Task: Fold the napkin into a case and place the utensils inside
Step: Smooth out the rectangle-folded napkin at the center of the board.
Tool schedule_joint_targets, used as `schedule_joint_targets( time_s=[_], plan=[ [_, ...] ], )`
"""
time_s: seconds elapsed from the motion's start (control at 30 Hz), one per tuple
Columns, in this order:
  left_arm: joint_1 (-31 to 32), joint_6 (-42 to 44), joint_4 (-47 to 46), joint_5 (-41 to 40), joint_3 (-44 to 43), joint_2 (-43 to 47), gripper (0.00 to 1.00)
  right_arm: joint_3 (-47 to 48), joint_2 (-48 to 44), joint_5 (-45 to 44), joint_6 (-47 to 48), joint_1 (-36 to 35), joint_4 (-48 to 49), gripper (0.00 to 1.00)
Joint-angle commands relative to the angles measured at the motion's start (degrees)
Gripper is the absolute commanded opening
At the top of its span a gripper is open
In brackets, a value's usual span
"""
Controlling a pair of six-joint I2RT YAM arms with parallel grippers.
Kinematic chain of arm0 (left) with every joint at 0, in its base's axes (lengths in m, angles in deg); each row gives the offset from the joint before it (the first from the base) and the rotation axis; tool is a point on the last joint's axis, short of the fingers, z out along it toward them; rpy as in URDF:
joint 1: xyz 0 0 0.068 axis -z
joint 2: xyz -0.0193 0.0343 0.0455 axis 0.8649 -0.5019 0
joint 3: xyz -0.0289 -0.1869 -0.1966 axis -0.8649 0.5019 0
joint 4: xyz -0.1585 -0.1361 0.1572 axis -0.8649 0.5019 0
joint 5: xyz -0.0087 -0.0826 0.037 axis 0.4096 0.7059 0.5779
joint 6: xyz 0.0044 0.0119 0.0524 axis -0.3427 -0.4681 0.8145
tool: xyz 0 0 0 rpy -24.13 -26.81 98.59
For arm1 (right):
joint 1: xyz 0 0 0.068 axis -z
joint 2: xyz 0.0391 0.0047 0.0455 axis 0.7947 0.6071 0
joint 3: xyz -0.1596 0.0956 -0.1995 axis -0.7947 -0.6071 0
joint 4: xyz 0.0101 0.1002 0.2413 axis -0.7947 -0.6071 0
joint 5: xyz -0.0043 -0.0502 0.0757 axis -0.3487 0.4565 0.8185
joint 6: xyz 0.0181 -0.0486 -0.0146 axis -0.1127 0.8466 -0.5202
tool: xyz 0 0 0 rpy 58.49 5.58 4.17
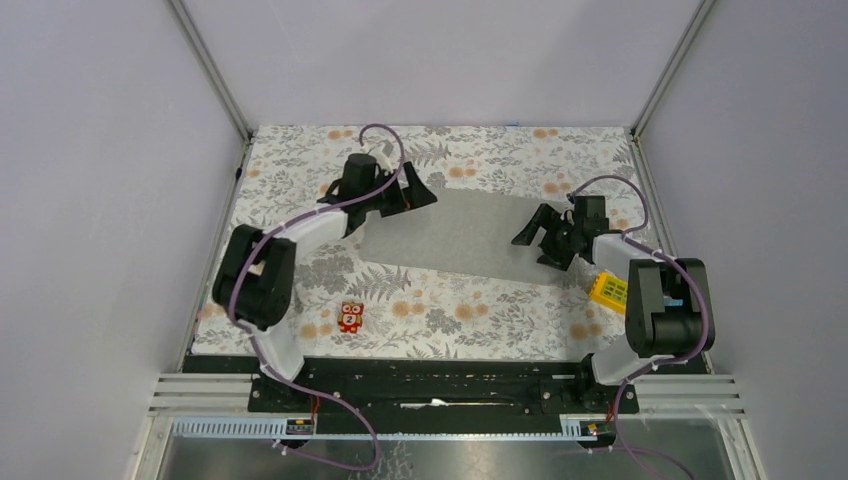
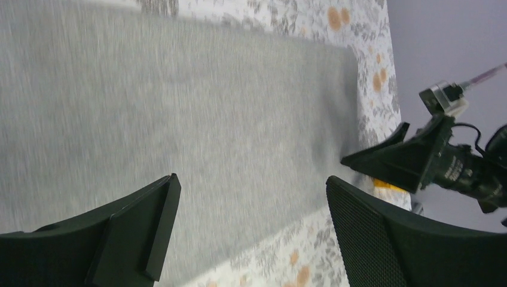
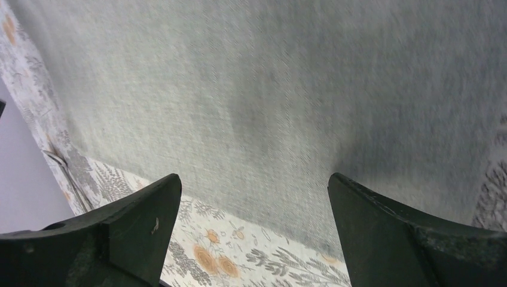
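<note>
From above, the napkin (image 1: 455, 235) lay flat in the middle of the table as a plain grey rectangle, its long side slightly askew. The left gripper (image 1: 415, 195) hung over its far left corner and the right gripper (image 1: 535, 240) over its right end, both with fingers spread and nothing between them. Only this view showed the small red toy figure (image 1: 350, 317) near the front edge, well apart from the cloth; the yellow studded block (image 1: 608, 290) lay beside the right arm. The floral table cover (image 1: 480, 305) lay under everything, with pale walls (image 1: 100, 200) on three sides.

The left wrist view looked along the napkin (image 2: 179, 119), smooth and finely woven. The left gripper (image 2: 251, 182) stood wide above it, empty. The right gripper (image 2: 382, 161) showed at the cloth's far end.

In the right wrist view, the napkin (image 3: 269, 101) filled most of the picture under the right gripper (image 3: 254, 179), which was parted and empty. A thin silvery piece (image 3: 57, 158) lay on the cover just beside the cloth's edge, too small to identify.
</note>
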Motion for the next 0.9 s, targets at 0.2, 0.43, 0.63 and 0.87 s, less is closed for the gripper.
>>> schedule_joint_targets(
  time_s=[0.2, 0.43, 0.63, 0.87],
  plan=[
    [0.11, -1.11, 3.68, -1.53, 18.11, 21.24, 0.99, -2.05, -3.21, -12.9, 3.16, -0.4, -8.98, 1.0],
    [0.12, -1.01, 2.97, -4.7, 22.82, 25.46, 0.99, 8.69, -5.89, -19.16, 7.65, -2.64, -21.88, 1.0],
    [0.19, -3.19, -2.85, -1.11, 20.47, 18.21, 0.99, 25.0, 6.98, -22.26, 13.31, -2.75, -37.91, 1.0],
    [0.21, -3.19, -7.57, 1.56, 12.74, 6.94, 0.99, 36.5, 17.96, -28.31, 17.5, -2.57, -45.87, 0.98]
  ],
)
